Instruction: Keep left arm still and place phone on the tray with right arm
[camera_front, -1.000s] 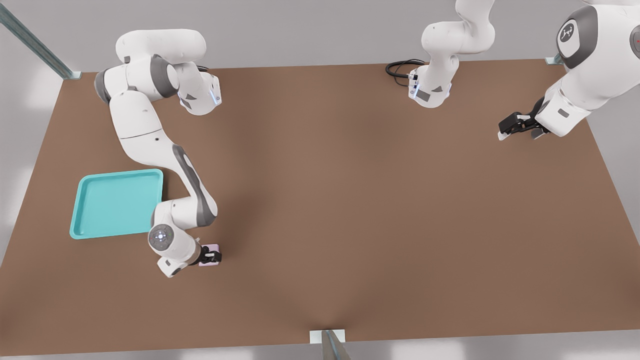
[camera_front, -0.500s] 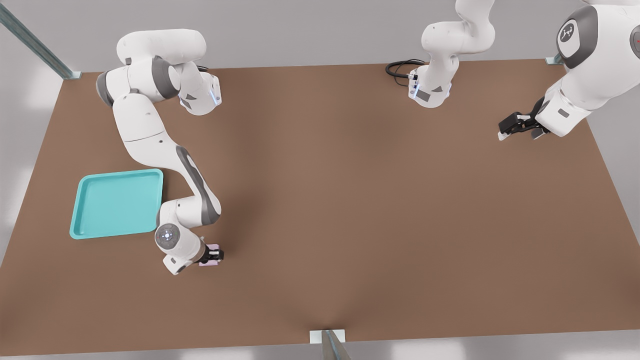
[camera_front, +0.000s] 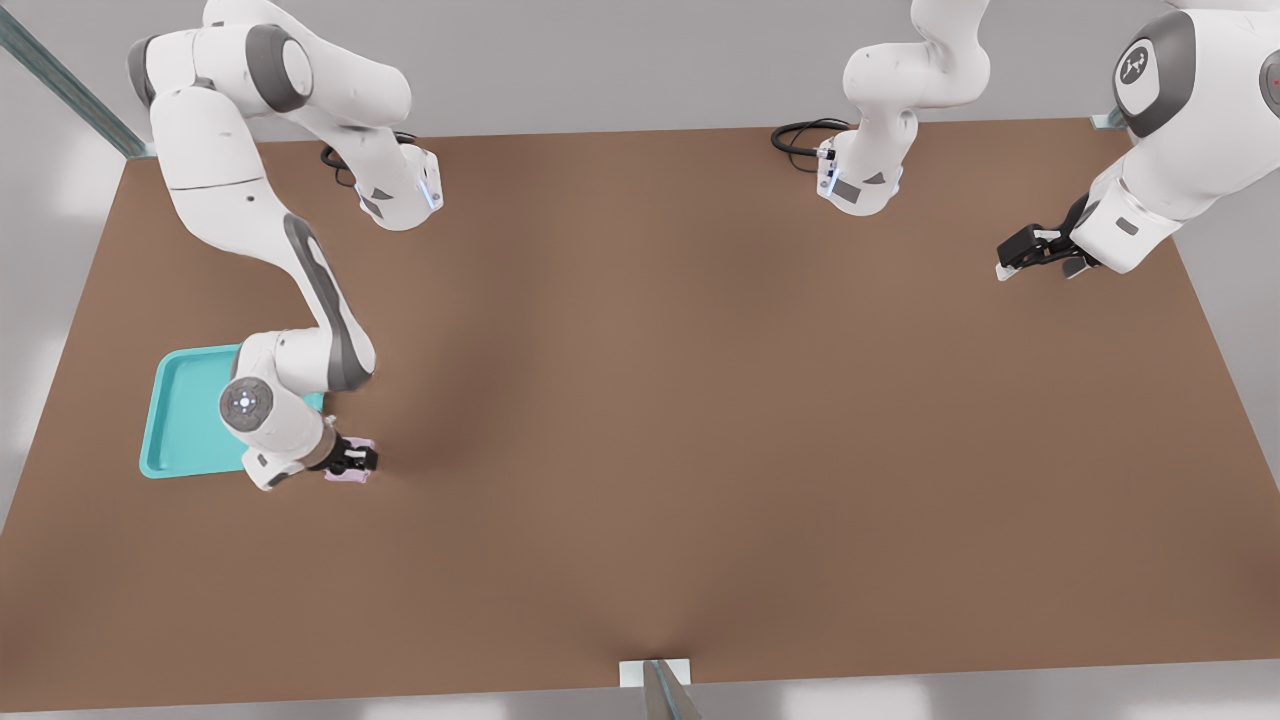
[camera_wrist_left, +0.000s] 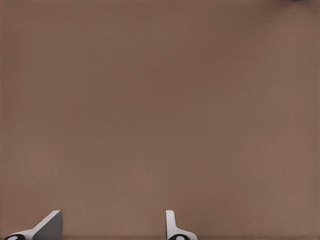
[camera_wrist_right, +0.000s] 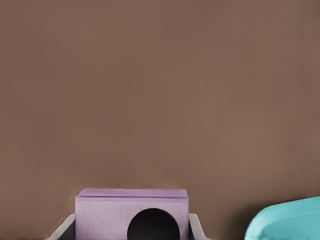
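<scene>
Hand (camera_front: 358, 462) grips phone (camera_wrist_right: 131, 212) (beside tray (camera_front: 180, 420)).

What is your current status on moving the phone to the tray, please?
Tool shut on phone, just off the tray's front-view right edge. Phone not yet over tray. Nothing in the way.

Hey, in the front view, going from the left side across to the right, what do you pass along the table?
Tray → working arm's hand, shut on the phone → black cable → parked arm's hand.
</scene>
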